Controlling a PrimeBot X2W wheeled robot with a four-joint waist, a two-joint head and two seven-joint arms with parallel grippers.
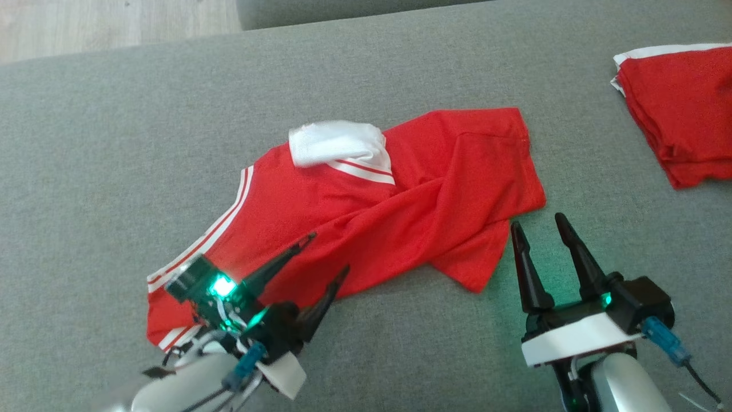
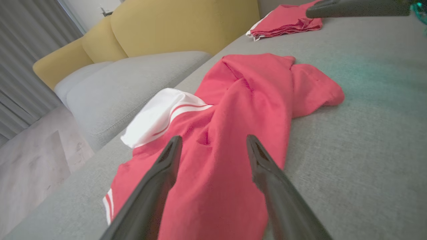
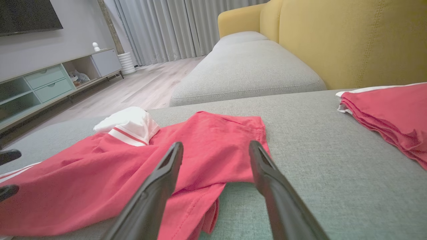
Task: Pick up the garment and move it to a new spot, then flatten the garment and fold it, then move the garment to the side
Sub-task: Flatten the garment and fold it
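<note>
Red shirt [image 1: 400,200] is lying rumpled mid-couch [image 1: 114,143]. Left claw [image 1: 329,252] is spread apart over its 7 o'clock end, gripping nothing. Right claw [image 1: 538,221] is apart too, just off the hem at 4 o'clock. Folded pile [image 1: 680,114] sits at 2 o'clock.

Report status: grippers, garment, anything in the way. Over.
Left gripper open above the red garment, nothing held. Right gripper open, just off its hem. Garment crumpled, not flattened or folded. Folded red pile far right, clear of the work.
</note>
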